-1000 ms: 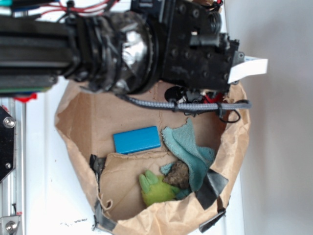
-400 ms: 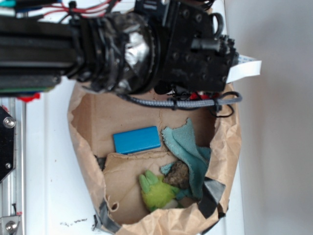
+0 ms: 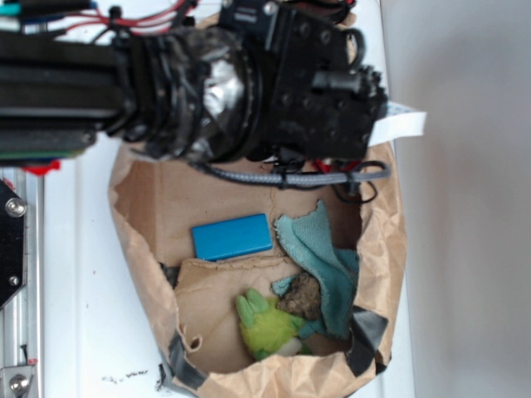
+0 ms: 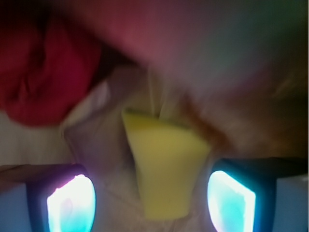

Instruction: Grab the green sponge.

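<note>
The arm [image 3: 124,83] is made up of black housings dotted with screws, and its middle joint is wrapped in crinkled black and silver tape. A grey braided cable [image 3: 290,177] is slung beneath it, red wires [image 3: 141,12] are seen at the top, and a white tag [image 3: 397,124] is fixed at the end.

Green sponge [image 4: 166,169]: yellow foam block, blurred, on pale crumpled surface.

Green sponge [image 4: 166,169] between spread fingers [image 4: 71,203].

No text, label, brand, number or sign is readable anywhere.
</note>
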Robot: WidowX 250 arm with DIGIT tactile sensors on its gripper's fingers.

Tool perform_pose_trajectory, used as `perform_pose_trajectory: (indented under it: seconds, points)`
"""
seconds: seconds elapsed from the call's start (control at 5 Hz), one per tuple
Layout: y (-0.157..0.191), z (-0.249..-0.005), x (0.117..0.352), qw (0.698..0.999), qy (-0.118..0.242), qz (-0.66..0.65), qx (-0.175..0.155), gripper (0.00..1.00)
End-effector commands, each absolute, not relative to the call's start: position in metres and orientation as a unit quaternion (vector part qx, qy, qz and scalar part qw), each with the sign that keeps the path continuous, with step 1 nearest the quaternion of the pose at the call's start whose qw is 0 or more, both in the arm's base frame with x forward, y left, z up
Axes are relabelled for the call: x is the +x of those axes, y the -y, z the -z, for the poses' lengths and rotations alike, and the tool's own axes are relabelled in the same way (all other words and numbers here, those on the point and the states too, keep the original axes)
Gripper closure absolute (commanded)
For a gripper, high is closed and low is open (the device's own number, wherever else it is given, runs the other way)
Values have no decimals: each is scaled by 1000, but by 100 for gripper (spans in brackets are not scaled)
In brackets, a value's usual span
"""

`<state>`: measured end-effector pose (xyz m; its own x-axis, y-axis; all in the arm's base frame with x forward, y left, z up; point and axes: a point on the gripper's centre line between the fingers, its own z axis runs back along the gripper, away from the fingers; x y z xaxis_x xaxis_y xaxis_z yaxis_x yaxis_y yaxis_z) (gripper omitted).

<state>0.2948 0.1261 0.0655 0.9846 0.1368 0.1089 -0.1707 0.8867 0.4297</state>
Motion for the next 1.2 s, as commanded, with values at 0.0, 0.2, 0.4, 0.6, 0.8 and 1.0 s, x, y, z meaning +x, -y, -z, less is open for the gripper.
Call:
perform_pose_trajectory:
  seconds: [0.0,0.2,0.4,0.6,0.8,1.0]
  points:
    - [-131,-83,301,963,90,-83,241,0]
    - [-134,-77,303,962,94,-86,241,0]
    - [-136,-67,307,960,104,-91,245,0]
    - [-137,-62,311,957,107,-96,251,0]
    - [-137,-52,314,953,116,-97,262,0]
    - [-134,-48,314,951,123,-93,266,0]
